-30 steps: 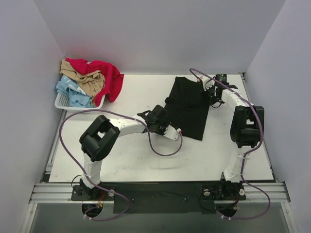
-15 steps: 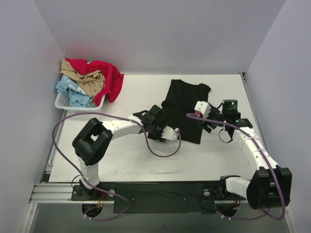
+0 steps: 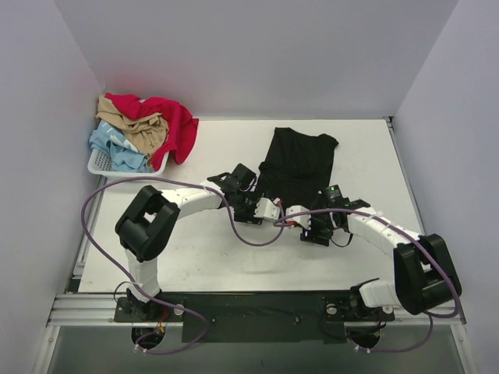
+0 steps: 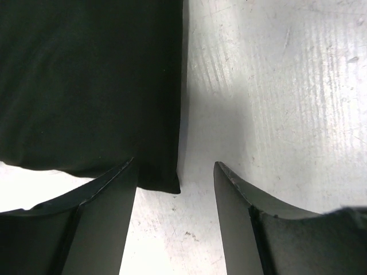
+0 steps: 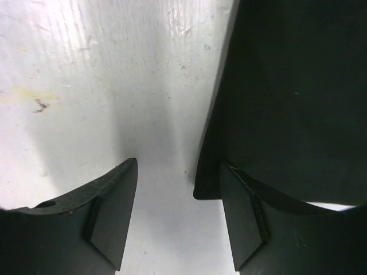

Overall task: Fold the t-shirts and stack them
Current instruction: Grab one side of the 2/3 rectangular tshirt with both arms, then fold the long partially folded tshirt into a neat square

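A black t-shirt (image 3: 298, 165) lies on the table as a long, narrow folded strip. My left gripper (image 3: 253, 204) is low at its near left corner and open. In the left wrist view the black t-shirt's corner (image 4: 163, 182) lies flat between the spread fingers of the left gripper (image 4: 175, 162), one finger over the cloth. My right gripper (image 3: 316, 227) sits at the near right corner, also open. The right wrist view shows the black cloth's corner (image 5: 207, 183) just inside one finger of the right gripper (image 5: 179, 162). Nothing is held.
A white lattice basket (image 3: 97, 164) stands at the far left, heaped with a red t-shirt (image 3: 173, 123), a tan one (image 3: 140, 125) and a pale blue one (image 3: 113, 146). White walls close in the table on three sides.
The left gripper has opened and let go of the black shirt's edge. The right arm swung from the shirt's far right corner to its near edge. The shirt lies about as wide as before.
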{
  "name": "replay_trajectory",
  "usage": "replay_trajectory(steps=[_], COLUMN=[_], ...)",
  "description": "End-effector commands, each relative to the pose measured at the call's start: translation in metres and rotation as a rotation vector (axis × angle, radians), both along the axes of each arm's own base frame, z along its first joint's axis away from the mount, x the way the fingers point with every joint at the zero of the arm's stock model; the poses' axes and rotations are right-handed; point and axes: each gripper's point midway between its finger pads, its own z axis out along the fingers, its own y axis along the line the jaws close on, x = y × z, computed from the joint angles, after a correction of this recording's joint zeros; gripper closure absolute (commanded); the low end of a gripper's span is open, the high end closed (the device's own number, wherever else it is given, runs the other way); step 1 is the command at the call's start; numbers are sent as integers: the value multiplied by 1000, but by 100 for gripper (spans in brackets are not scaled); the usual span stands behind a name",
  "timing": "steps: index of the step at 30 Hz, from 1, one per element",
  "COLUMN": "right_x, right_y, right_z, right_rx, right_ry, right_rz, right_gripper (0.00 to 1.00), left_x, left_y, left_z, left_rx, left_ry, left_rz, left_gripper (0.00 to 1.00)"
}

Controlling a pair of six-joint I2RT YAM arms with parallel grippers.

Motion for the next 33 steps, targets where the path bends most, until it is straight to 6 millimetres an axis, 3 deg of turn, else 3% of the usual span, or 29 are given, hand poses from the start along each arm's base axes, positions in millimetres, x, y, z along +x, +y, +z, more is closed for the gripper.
replay_trajectory(steps=[1, 3, 6, 7, 9, 10, 12, 16, 18, 21, 24, 28, 33], right_x=[9, 15, 18, 18, 16, 14, 8, -8, -19, -40, -67, -99, -133], right_y=[-11, -18, -25, -26, -29, -31, -33, -22, -14, -7, 4, 14, 20], right_z=[-21, -26, -28, -28, -29, -28, -27, -13, -6, 2, 16, 35, 65], right_rx=[-94, -132, -181, -188, -205, -217, -241, -272, -258, -261, -239, -231, -246], right_ry=[-14, -40, -54, -56, -37, -21, 8, 16, 20, 22, 33, 71, 111], right_rz=[-25, -47, -74, -71, -73, -73, -64, -31, -18, 18, 69, 117, 125], right_gripper=[47, 47, 53, 58, 72, 85, 100, 100, 100, 100, 100, 100, 100], left_x=[5, 4, 3, 2, 2, 4, 7, 1, -13, -42, -66, -118, -164], left_y=[-11, -11, -11, -12, -12, -12, -11, -4, 2, 23, 40, 73, 103], left_z=[-6, -7, -8, -8, -8, -7, -4, 10, 18, 18, 32, 41, 62], left_rx=[-35, -31, -23, -20, -19, -21, -24, -12, -11, 30, 52, 142, 223], left_ry=[5, 6, 15, 16, 19, 17, 24, 54, 95, 172, 231, 360, 382], left_rz=[-5, -12, -16, -20, -19, -11, 19, 70, 78, 85, 103, 97, 49], left_gripper=[37, 44, 65, 69, 86, 100, 100, 100, 100, 100, 100, 100, 100])
